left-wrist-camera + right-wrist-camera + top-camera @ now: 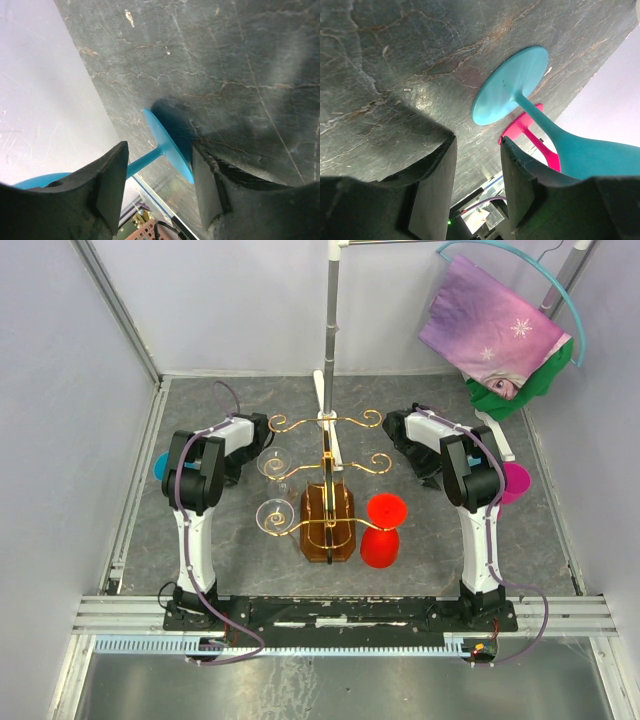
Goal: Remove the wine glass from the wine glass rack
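The gold wire wine glass rack (328,475) stands on its amber base (326,530) mid-table. Two clear wine glasses (272,462) (272,515) hang on its left arms. A red wine glass (383,530) is at its front right arm. My left gripper (230,470) is folded back left of the rack, open and empty (159,152). A blue wine glass (167,145) lies on its side beyond its fingertips. My right gripper (425,465) is folded back right of the rack, open and empty (478,142). Neither gripper touches the rack.
A grey upright pole (330,330) rises behind the rack. The blue glass (160,465) lies on its side by the left wall and a pink glass (517,483) stands by the right. A teal glass (510,85) stands beside the pink one (520,127). Purple and green cloth (495,335) hangs at the back right.
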`<state>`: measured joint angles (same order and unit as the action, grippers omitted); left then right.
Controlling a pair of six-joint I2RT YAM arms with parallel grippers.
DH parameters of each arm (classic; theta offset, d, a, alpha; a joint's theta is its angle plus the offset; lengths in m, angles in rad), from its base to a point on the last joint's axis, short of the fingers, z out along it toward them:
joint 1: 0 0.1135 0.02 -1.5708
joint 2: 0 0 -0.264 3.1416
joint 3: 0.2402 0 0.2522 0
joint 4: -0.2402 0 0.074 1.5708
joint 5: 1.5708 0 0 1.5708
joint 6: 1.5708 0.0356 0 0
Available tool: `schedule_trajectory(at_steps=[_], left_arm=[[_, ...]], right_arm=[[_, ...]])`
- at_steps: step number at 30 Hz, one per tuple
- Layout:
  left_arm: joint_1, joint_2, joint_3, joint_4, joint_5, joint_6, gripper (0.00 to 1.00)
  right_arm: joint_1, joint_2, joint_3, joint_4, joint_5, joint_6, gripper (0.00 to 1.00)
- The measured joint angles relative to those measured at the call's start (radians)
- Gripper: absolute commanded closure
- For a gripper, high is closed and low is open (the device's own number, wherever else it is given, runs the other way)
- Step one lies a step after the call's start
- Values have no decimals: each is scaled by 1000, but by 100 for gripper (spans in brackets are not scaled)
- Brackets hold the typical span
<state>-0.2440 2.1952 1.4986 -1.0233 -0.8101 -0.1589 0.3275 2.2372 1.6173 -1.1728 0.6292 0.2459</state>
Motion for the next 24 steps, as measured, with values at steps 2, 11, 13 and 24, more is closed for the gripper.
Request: schedule_trajectory(at_steps=[2,11,13,24], left_arm=[[0,-1,0,-2,-8,0,33],[-3,-5,3,-8,-3,2,31],[-5,-5,7,-10,1,3,31],[-8,-5,59,-24,85,31,30]], right_arm=[[0,0,0,-1,-1,0,50],[4,0,0,-6,-3,0,50],[4,0,0,-6,-3,0,51],[5,-2,0,-7,-10,2,51]])
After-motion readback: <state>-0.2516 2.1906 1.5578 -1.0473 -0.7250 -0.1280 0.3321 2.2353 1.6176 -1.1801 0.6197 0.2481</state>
